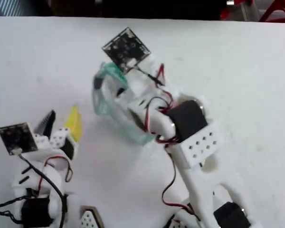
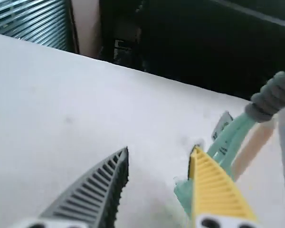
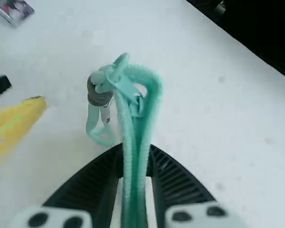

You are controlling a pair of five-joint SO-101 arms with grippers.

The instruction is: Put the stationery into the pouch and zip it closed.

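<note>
Near the open left end effector (image 2: 160, 152), right end effector (image 3: 134, 159) clamping pouch (image 3: 138, 88) edge.

— White table (image 1: 256, 71) from edge to edge, bright and evenly lit.
— Beyond its far edge the room goes dark. Slatted blinds (image 2: 28, 21) past the far left corner — a red frame (image 1: 278, 9) past the right.

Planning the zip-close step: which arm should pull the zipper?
Likely left. The left pincer is open and empty beside the teal strap; the right pincer is shut on the pouch edge, anchoring it.
</note>
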